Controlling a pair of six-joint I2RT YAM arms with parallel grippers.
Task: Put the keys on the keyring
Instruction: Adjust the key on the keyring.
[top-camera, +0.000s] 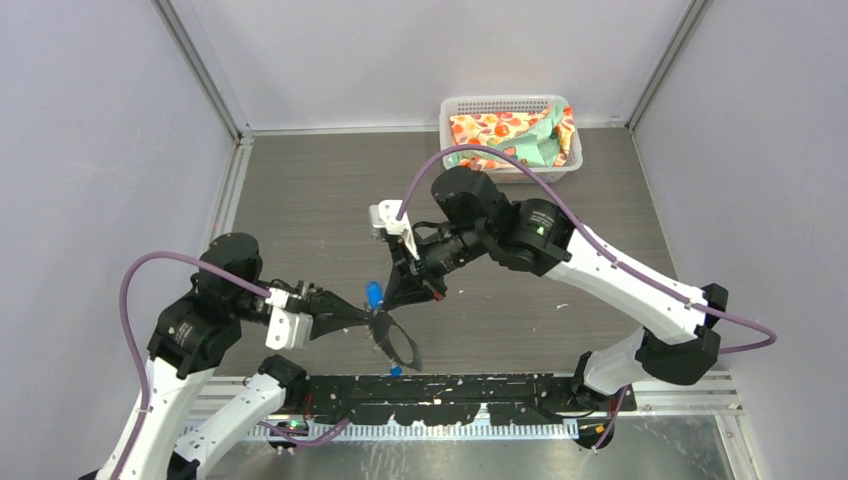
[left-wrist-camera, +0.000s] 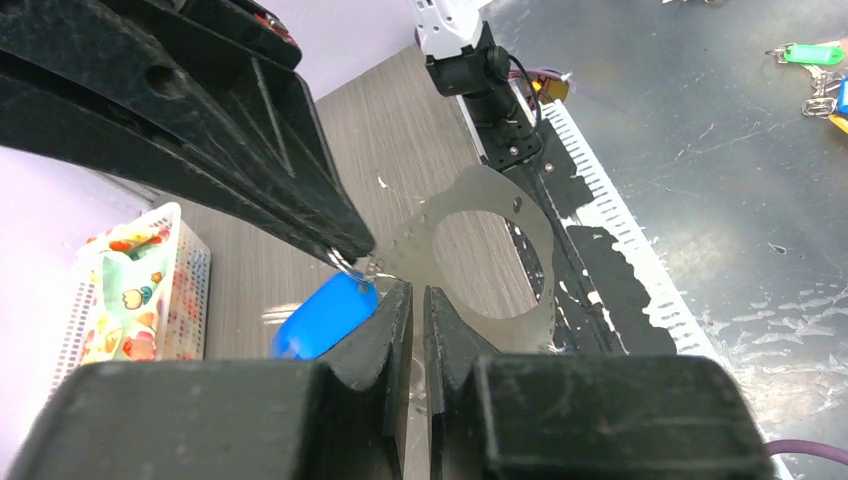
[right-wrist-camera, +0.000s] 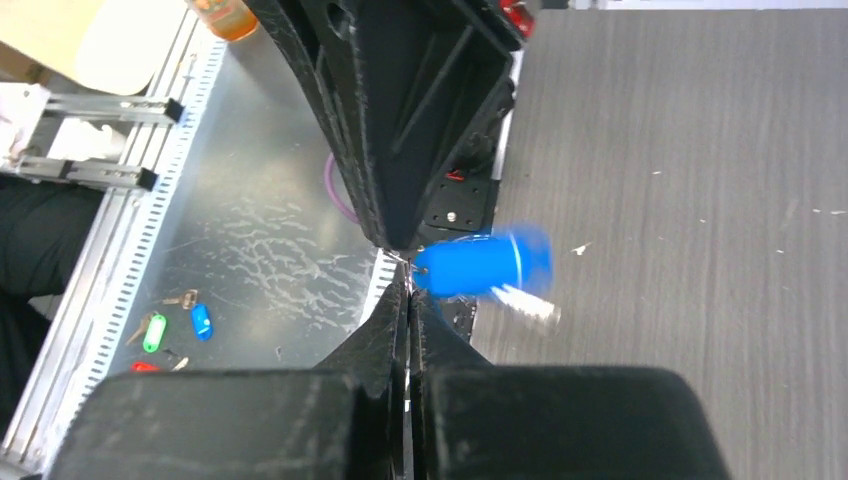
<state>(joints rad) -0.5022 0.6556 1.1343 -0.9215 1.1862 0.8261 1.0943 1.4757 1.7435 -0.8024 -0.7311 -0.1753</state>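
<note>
Pinching the keyring (left-wrist-camera: 455, 205) at its rim, the left jaws (left-wrist-camera: 417, 310) stand all but closed, with only a slit between them. The ring juts from their tips as a flat loop held off the tabletop (top-camera: 320, 200). The right jaws (right-wrist-camera: 408, 300) are pressed together tip to tip against the left ones. What they grip, if anything, I cannot tell.

A key (left-wrist-camera: 322, 320) with a blue head hangs just beside both sets of tips, at the ring's edge. The right wrist view shows it blurred. The top view alone shows a second key (top-camera: 395, 371) on the near side of the ring, by the black rail (top-camera: 450, 385). Whether it is threaded on cannot be told.

Nearer than the rail lies a scratched metal sheet (right-wrist-camera: 250, 250). Only the wrist views show the loose spare keys there, one with a green tag (right-wrist-camera: 153, 332) too small to read.

Beyond the jaws, bare wood-grain tabletop runs open to the back wall, with side walls closing it in on the left and right. Well apart, in the far right corner, stands a white basket (top-camera: 500, 100) holding patterned cloth (top-camera: 500, 135).
</note>
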